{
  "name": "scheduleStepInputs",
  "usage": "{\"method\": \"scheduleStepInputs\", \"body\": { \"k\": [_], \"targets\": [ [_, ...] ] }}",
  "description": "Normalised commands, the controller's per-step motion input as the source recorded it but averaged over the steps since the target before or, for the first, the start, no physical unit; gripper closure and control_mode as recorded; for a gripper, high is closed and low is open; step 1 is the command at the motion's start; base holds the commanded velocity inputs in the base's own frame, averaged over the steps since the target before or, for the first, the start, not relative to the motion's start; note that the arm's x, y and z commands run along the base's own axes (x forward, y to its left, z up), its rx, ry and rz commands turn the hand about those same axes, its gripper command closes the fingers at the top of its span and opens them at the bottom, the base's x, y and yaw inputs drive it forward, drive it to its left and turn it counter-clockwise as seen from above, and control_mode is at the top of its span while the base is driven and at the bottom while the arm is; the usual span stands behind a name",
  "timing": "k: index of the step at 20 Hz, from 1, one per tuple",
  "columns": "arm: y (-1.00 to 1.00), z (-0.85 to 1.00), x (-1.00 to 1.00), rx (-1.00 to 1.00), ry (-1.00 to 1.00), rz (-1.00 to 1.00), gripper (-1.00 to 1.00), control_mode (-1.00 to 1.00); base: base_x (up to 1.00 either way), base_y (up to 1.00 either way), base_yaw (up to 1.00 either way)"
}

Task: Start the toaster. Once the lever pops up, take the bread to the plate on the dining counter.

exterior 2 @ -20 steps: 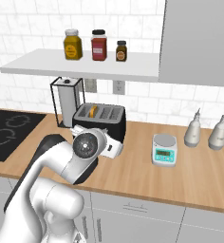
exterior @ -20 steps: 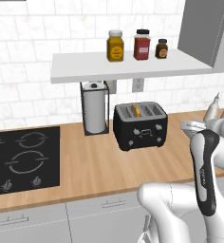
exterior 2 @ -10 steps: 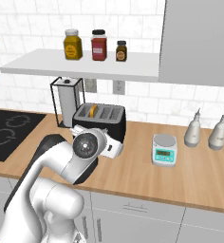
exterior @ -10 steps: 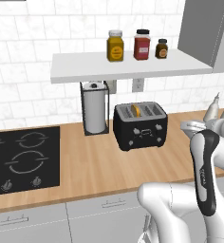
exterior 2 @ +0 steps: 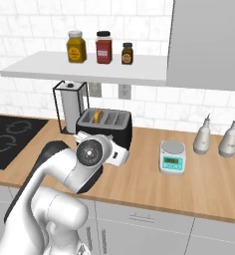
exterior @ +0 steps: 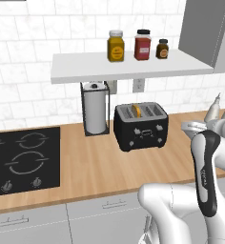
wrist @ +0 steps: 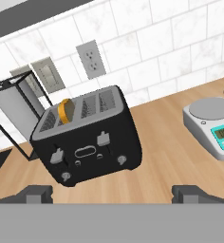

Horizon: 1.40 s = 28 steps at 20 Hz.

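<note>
The black four-slot toaster (exterior: 140, 126) (exterior 2: 105, 124) (wrist: 88, 140) stands on the wooden counter under a white shelf. A golden-yellow slice of bread (exterior: 138, 110) (wrist: 65, 110) pokes up out of one of its left slots. The lever (wrist: 103, 138), a small grey tab, sits high on the toaster's front face. My gripper (wrist: 116, 194) hovers in front of the toaster, a little above the counter, open wide with nothing between its fingertips. In the right base view the hand (exterior 2: 115, 153) is just in front of the toaster. The plate and the dining counter are out of view.
A paper towel stand (exterior: 95, 108) is left of the toaster, and a black cooktop (exterior: 19, 159) lies further left. A kitchen scale (exterior 2: 172, 157) and two grey bottles (exterior 2: 204, 137) stand to the right. Three jars (exterior: 143, 45) sit on the shelf above.
</note>
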Motion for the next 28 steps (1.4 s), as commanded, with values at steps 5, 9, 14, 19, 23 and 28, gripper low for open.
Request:
{"method": "scheduleStepInputs", "body": {
  "k": [5,9,14,19,23,28],
  "targets": [
    [0.0,0.0,0.0,0.0,0.0,0.0,-1.0,-1.0,0.0,0.0,0.0],
    [0.0,0.0,0.0,0.0,0.0,0.0,-1.0,-1.0,0.0,0.0,0.0],
    [0.0,0.0,0.0,0.0,0.0,0.0,-1.0,-1.0,0.0,0.0,0.0],
    [0.0,0.0,0.0,0.0,0.0,0.0,-1.0,-1.0,0.0,0.0,0.0],
    [0.0,0.0,0.0,0.0,0.0,0.0,-1.0,-1.0,0.0,0.0,0.0],
    [0.0,0.0,0.0,0.0,0.0,0.0,-1.0,-1.0,0.0,0.0,0.0]
  ]
}}
